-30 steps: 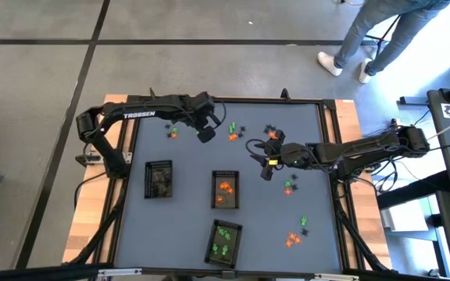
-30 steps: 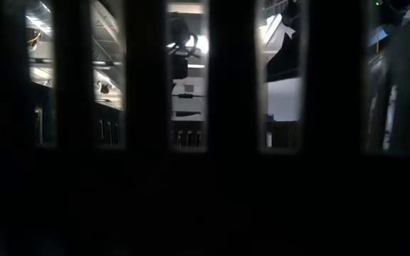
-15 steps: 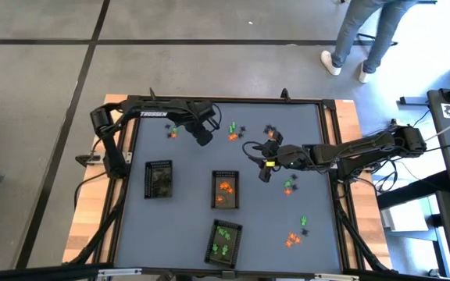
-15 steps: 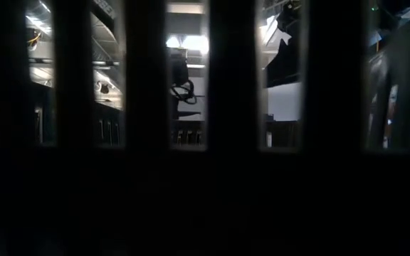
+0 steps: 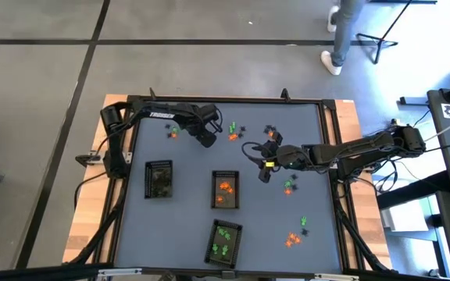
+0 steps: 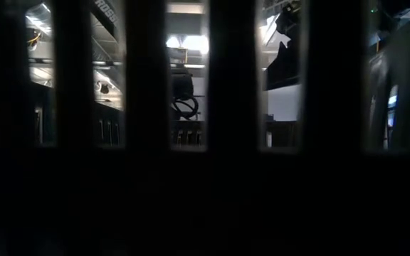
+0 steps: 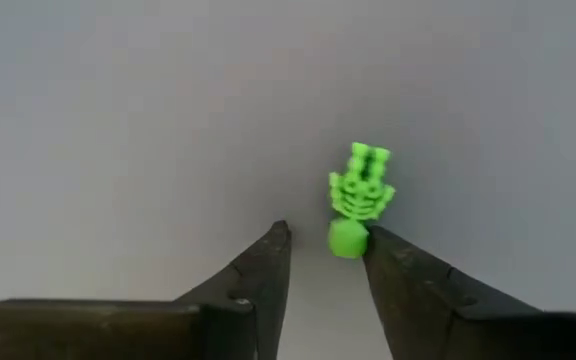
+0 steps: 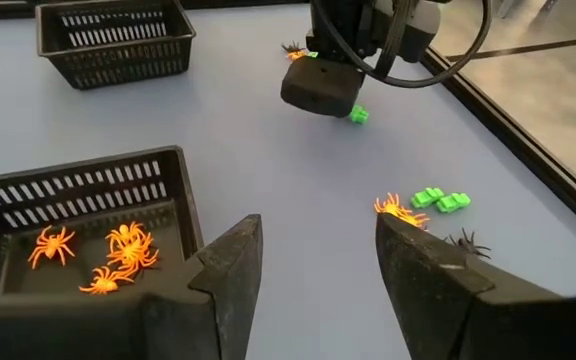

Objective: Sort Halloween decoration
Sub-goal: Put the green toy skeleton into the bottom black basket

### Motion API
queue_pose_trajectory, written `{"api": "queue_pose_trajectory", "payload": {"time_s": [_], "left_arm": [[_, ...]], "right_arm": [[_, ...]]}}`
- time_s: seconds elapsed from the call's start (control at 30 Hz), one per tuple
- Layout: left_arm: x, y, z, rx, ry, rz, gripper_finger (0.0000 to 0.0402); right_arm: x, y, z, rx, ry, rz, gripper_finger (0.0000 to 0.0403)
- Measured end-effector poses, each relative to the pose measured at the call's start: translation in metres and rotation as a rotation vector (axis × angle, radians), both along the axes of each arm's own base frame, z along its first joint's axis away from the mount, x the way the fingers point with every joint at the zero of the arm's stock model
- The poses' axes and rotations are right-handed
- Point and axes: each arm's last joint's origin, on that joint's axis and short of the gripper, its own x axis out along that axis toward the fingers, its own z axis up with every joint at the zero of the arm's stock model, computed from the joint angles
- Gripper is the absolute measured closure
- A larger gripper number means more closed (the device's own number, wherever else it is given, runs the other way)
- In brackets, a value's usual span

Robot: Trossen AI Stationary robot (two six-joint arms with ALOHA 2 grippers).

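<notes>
One small bright-green plastic skeleton-hand trinket on grey surface, just ahead of left end effector, nearer one fingertip. Fingers apart, nothing held. Long axis running away from left end effector. Right end effector farther off, fingers apart, empty.

- My desk is grey-blue.
- Three small dark trays sit on it.
- Tiny orange, green and black trinkets lie loose on it, mostly far from my trays.
</notes>
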Motion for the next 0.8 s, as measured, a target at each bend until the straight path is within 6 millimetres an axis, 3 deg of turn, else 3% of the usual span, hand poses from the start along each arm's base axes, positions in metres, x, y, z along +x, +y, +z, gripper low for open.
{"api": "queue_pose_trajectory", "payload": {"time_s": [0.3,0.8], "left_arm": [[0.003,-0.006,0.006,0.060,0.013,-0.071,0.0388],[0.003,-0.029,0.051,0.158,-0.029,-0.272,0.0400]], "right_arm": [[0.000,0.000,0.000,0.002,0.003,0.006,0.0210],[0.000,0.000,0.000,0.006,0.005,0.013,0.0210]]}}
